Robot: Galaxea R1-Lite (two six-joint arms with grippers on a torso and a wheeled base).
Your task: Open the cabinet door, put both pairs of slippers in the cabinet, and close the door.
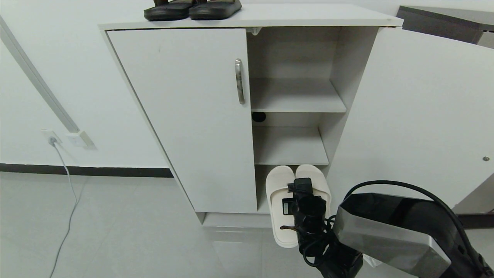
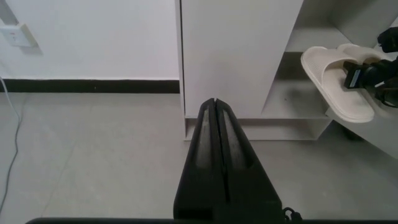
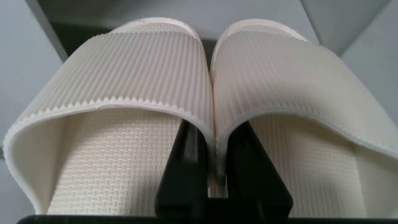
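Cream ribbed slippers [image 3: 124, 81] lie side by side in one grip: the right tool [image 3: 214, 186] has its fingers pinched shut on the two inner strap edges where the pair meets. The left tool [image 2: 214, 106] is pressed flat shut on nothing, low over the floor tiles [image 1: 115, 231] in front of the cabinet.

Beyond the right tool, the pair's toes are at the front edge of the cabinet's lower shelf [image 1: 261, 185], while the heels hang out in front of it, above the floor. The right door [image 1: 417, 116] stands swung wide; the left door [image 1: 181, 116] is shut. Above the bottom compartment are two bare shelves [image 1: 293, 96]. Farthest off, black slippers [image 1: 193, 9] sit on the cabinet top [image 1: 308, 15].

The step in hand looks like stowing the first pair. The next move calls for pushing the pair in over the lower shelf until the heels pass the edge, lowering it onto that shelf, and opening the fingers before backing straight out. The black pair and the door come after
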